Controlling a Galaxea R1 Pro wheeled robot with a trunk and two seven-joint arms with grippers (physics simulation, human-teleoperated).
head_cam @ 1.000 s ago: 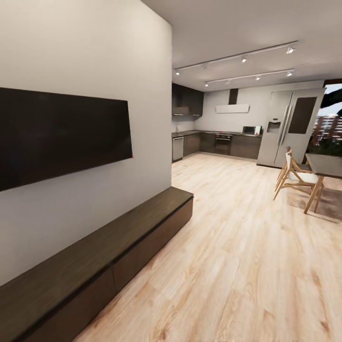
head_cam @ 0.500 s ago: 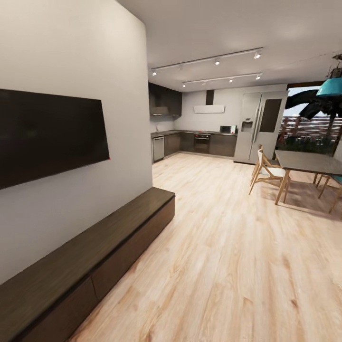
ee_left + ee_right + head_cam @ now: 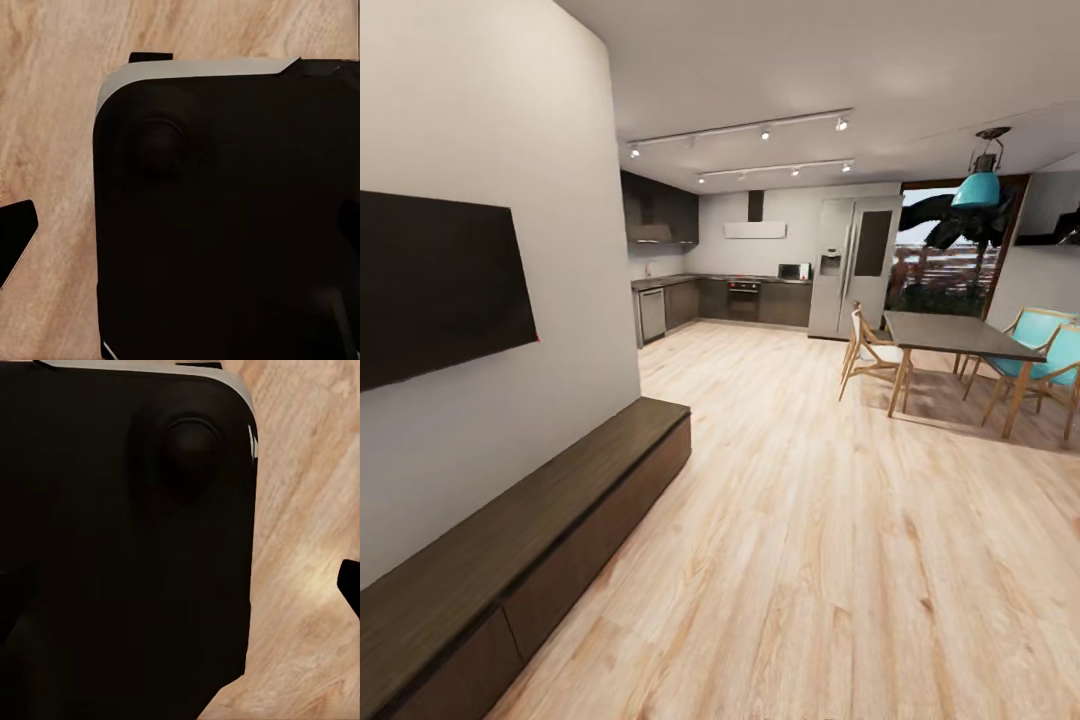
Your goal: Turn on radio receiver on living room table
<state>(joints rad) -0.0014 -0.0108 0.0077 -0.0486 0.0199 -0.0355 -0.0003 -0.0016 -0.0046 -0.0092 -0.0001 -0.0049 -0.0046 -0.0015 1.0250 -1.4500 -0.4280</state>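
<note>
A: What does the head view give us?

B: A light wood plank floor (image 3: 840,520) running back to a kitchen. At the left, a white wall carries a dark flat screen (image 3: 435,285), and a long dark brown low cabinet (image 3: 530,530) sits beneath it. Far back stand dark kitchen cabinets (image 3: 730,298) and a tall grey refrigerator (image 3: 852,265). To the right is a dining table (image 3: 950,335) with a pale wooden chair (image 3: 868,352) beside it, turquoise chairs (image 3: 1040,355) on its far side and a turquoise pendant lamp (image 3: 978,185) hanging above.

A: And the radio receiver, or the low glossy table?

B: I cannot place either one from these pictures.

A: Do the wrist views add anything?

B: Each looks down on a large black rounded body of the robot, (image 3: 225,217) from the left wrist and (image 3: 120,547) from the right, with plank floor beside it. The head view has neither that body nor the arms.

A: The grippers' fingers?

B: I cannot tell whether either pair is spread or closed; only small dark shapes sit at the picture edges.
</note>
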